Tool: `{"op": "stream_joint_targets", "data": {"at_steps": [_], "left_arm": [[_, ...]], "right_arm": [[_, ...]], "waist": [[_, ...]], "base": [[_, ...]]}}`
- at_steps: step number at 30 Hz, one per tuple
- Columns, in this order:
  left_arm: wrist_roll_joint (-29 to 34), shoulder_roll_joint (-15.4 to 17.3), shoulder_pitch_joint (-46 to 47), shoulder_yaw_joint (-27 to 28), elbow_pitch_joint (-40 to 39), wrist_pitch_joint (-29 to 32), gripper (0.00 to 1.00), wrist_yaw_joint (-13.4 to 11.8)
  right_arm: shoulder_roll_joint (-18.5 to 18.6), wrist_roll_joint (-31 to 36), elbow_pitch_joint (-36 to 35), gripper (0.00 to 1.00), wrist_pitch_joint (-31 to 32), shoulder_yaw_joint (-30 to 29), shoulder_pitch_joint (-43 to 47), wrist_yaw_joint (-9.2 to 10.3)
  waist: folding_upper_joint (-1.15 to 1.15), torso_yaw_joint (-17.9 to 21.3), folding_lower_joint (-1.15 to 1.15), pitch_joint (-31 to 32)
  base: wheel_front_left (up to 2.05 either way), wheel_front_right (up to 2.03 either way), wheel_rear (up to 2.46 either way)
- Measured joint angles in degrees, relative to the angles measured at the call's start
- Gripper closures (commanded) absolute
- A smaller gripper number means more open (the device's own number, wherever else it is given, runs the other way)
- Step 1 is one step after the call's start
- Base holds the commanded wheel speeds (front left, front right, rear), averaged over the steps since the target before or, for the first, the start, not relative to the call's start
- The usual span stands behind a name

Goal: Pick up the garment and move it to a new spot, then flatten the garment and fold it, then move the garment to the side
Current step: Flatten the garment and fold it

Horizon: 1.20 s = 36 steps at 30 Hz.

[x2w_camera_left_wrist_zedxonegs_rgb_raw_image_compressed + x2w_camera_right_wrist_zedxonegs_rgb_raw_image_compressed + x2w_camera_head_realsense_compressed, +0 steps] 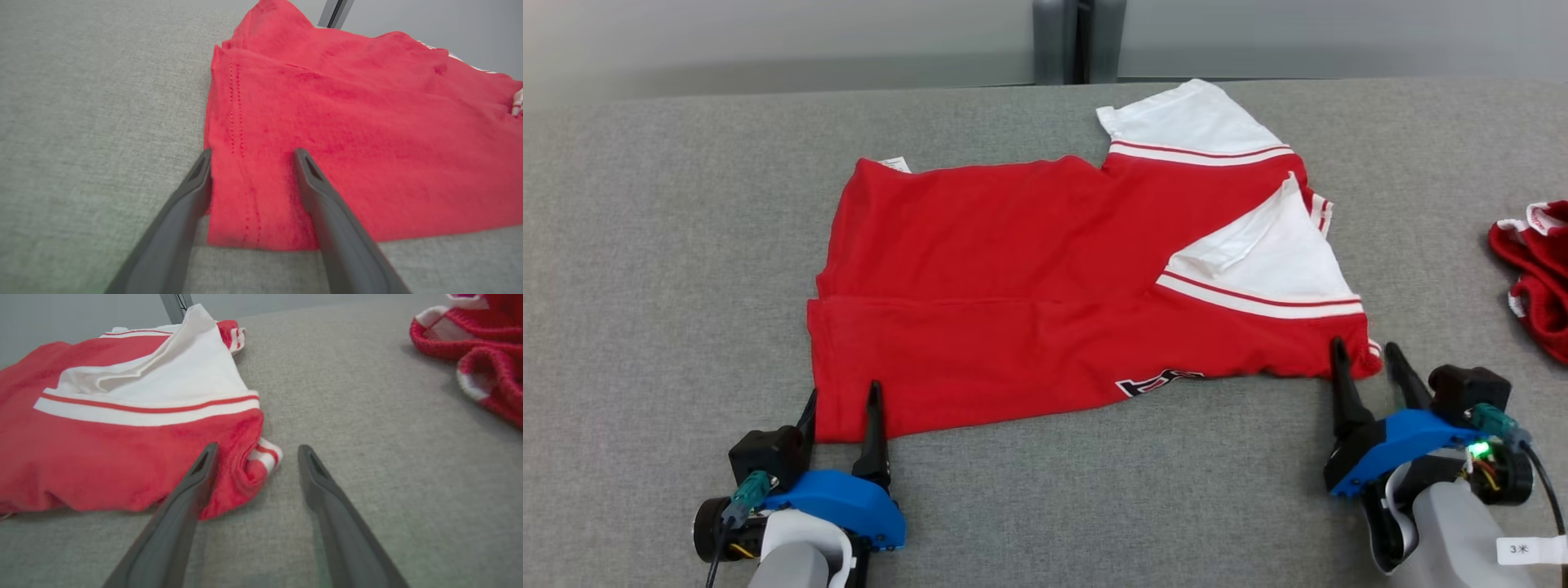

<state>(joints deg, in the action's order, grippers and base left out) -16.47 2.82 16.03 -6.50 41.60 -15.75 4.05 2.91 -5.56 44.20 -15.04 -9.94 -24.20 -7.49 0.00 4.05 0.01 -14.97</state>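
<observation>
On grey tabletop [645,286] by a grey wall [768,41], left claw [844,390] and right claw [1363,345] gape over garment [1013,269] corners, gripping nothing.

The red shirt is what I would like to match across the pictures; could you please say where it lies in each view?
Head view: the shirt spreads over the middle of the table.
Left wrist view: shirt at centre and right, its hemmed corner between the open jaws of the left gripper.
Right wrist view: shirt on the left, its striped corner at the right gripper.
Shared landmark: the dark post at the top, behind the shirt.
</observation>
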Motion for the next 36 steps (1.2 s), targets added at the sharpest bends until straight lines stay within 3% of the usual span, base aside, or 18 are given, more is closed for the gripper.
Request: {"op": "stream_joint_targets", "data": {"at_steps": [5,6,7,8,9,10,11,31,32,33,34,35,36], "left_arm": [[-0.2,0.0,0.3,-1.4,0.7,-0.1,0.0,0.0],[-0.3,0.1,0.3,-1.6,1.0,-0.1,0.0,0.0],[-0.6,0.1,0.3,-1.9,1.4,-0.1,0.0,0.0],[-0.7,0.1,0.3,-2.3,2.0,-0.2,0.0,0.3],[-0.9,0.3,0.2,-2.8,2.6,-0.3,0.46,0.5],[-1.3,0.3,0.1,-3.3,3.1,-0.3,0.8,0.7],[-1.7,0.4,0.0,-3.6,3.6,-0.3,1.0,1.0],[-4.2,-0.1,-16.2,-4.1,2.0,0.5,1.0,0.4],[-4.5,-0.1,-16.8,-4.1,1.4,0.5,0.65,0.2],[-4.7,-0.2,-17.2,-4.0,0.5,0.5,0.0,-0.1],[-4.7,-0.2,-17.4,-3.9,-0.5,0.5,0.0,-0.4],[-4.7,-0.2,-17.6,-3.8,-1.7,0.5,0.0,-0.7],[-4.5,-0.1,-17.7,-3.6,-3.0,0.6,0.0,-1.1]], "right_arm": [[0.1,-0.3,5.6,0.0,-0.3,0.4,-1.5,0.0],[0.2,-0.8,6.2,0.6,-0.5,0.5,-1.5,0.0],[0.2,-1.2,6.6,0.92,-0.5,0.6,-1.4,0.0],[0.2,-1.6,6.9,1.0,-0.5,0.8,-1.2,0.0],[0.2,-1.9,7.0,1.0,-0.5,0.9,-1.0,0.0],[0.2,-2.5,7.0,1.0,-0.4,0.9,-0.6,0.0],[0.2,-2.9,6.8,1.0,-0.4,1.0,-0.1,-0.01],[0.6,-7.5,0.5,1.0,-0.1,-1.0,18.8,-0.04],[0.6,-7.9,0.4,1.0,-0.1,-1.1,19.4,-0.05],[0.6,-8.3,0.2,0.67,-0.1,-1.3,19.8,-0.05],[0.7,-8.4,-0.1,0.08,-0.1,-1.4,20.0,-0.05],[0.8,-8.6,-0.6,0.0,-0.1,-1.5,19.9,-0.04],[1.0,-8.7,-0.9,0.0,-0.1,-1.6,19.9,-0.03]], "waist": [[0.0,-0.7,0.0,0.0],[0.0,-0.8,0.0,0.2],[0.0,-0.8,0.0,0.4],[0.0,-0.8,0.0,0.7],[0.0,-0.8,-0.01,1.0],[0.0,-0.7,0.0,1.3],[0.0,-0.7,-0.01,1.7],[0.0,-2.0,-0.02,15.6],[0.0,-2.1,-0.02,15.6],[0.0,-2.1,-0.02,15.5],[0.0,-2.2,-0.02,15.3],[0.0,-2.2,-0.02,15.1],[0.0,-2.2,-0.02,14.8]], "base": [[0.0,0.0,0.0],[0.0,0.0,0.0],[0.0,0.0,0.0],[0.0,0.0,0.0],[0.0,0.0,0.0],[0.0,0.0,0.0],[0.0,0.0,0.0],[0.0,0.0,0.0],[0.0,0.0,0.0],[0.0,0.0,0.0],[0.0,0.0,0.0],[0.0,0.0,0.0],[0.0,0.0,0.0]]}}
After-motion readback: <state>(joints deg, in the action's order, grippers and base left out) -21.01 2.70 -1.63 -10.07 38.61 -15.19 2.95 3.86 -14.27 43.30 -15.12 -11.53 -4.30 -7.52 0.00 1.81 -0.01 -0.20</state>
